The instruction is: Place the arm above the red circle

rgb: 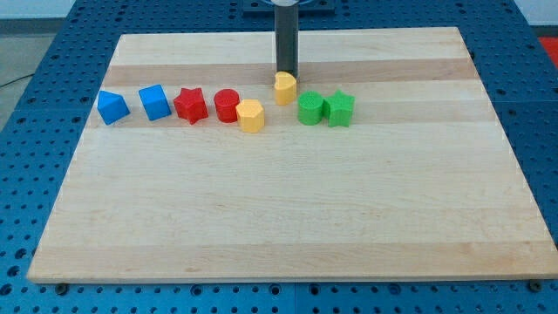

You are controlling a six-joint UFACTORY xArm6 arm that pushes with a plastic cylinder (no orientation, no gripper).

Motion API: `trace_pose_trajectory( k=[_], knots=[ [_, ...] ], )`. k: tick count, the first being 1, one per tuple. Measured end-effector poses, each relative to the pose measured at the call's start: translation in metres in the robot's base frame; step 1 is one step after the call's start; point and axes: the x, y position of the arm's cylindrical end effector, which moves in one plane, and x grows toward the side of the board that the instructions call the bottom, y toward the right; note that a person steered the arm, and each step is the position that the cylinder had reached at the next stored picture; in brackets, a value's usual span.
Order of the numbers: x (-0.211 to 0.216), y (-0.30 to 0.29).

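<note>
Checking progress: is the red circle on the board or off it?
On. The red circle sits on the wooden board, between red star and yellow block.

Yellow block (250, 115) touches red circle (227, 105); its top side lies open.

Pale wooden board (288, 218) with lengthwise grain bands lies on a blue perforated table (35, 52) (regular hole grid). Table surface shows on all four sides of the board. Lighting even, shadows soft.
</note>
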Motion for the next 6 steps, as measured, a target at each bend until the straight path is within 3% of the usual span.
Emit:
trace_pose_trajectory(
  k=[3, 4, 5, 6],
  knots=[
    [0.042, 0.0],
    [0.035, 0.004],
    [0.019, 0.06],
    [0.049, 0.166]
  ],
)
